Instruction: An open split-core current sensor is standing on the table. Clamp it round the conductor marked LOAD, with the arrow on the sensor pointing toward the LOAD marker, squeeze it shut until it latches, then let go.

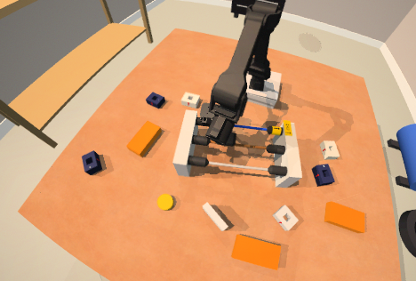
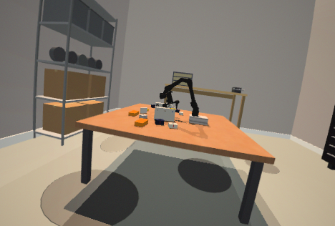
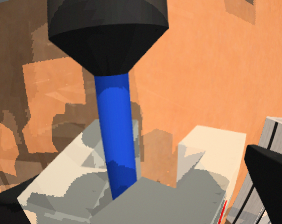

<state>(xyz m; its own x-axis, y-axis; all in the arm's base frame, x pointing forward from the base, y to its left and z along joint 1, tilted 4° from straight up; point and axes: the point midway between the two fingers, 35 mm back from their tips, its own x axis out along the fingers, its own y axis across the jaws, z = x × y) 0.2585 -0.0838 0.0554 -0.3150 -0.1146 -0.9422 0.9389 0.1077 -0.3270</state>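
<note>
The pale split-core sensor [image 3: 157, 205] is at the blue conductor [image 1: 251, 127] [image 3: 114, 110] in the wrist view. Its two arms stand apart, with orange table showing between them. The conductor runs close to the left arm, and the sensor looks skewed to it. A red mark shows at its right edge. My gripper [image 3: 169, 159] is open, one dark finger on each side of the sensor. The right finger stands clear of it; left contact is unclear. In the top view the arm hides the sensor. Yellow tags [image 1: 276, 130] [image 1: 287, 128] mark the blue conductor's right end; their lettering is unreadable.
Pale end blocks [image 1: 181, 150] [image 1: 291, 159] hold the blue conductor, a brown conductor [image 1: 253, 147] and a white one [image 1: 240, 166] with black sleeves. White and navy blocks, orange blocks [image 1: 144, 138] [image 1: 256, 252] and a yellow disc [image 1: 165, 202] lie around the rack.
</note>
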